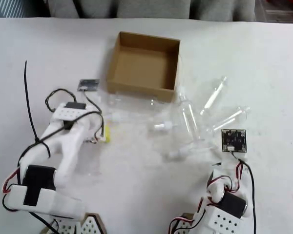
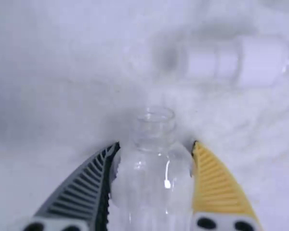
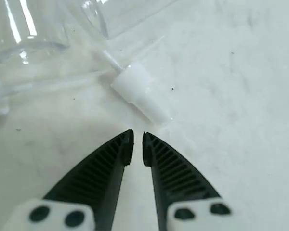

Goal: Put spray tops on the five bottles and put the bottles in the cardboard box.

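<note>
The left tool (image 2: 154, 146) grips a clear bottle (image 2: 154, 125) whose neck is open, without top, near the box (image 1: 141, 68). The right tool (image 3: 133, 144), almost closed and holding nothing, is just beside a white spray top (image 3: 139, 94) on the table (image 3: 231, 96). So narrow, it may push the top away instead of taking it.
</note>
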{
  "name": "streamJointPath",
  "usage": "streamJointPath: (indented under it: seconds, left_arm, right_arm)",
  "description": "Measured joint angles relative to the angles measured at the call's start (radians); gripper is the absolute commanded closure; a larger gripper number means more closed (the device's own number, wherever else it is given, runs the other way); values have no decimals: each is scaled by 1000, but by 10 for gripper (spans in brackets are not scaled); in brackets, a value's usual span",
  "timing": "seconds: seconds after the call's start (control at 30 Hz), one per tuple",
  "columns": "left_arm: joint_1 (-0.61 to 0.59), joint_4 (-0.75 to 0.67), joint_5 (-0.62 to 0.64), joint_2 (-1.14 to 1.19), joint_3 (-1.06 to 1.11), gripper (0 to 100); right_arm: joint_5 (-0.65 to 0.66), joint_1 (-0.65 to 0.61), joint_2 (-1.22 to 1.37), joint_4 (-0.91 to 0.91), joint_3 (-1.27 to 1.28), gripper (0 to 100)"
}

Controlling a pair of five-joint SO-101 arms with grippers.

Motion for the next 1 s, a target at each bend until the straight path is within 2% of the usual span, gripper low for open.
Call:
streamJointPath:
  seconds: [0.13,0.2,0.3,0.47,0.53,1.0]
  left_arm:
    - [2,41,-265,-5,-6,938]
    - [3,48,-333,-9,-6,937]
    - [2,48,-311,-11,-6,879]
    - [2,51,-275,-11,-6,653]
    - [2,51,-270,-11,-6,603]
    - [2,296,-267,-11,-167,601]
  right_arm:
    - [0,23,0,0,0,981]
    - [0,31,0,0,0,981]
    - [0,35,0,0,0,981]
    - [0,35,0,0,0,981]
    - [0,35,0,0,0,981]
    - [0,35,0,0,0,981]
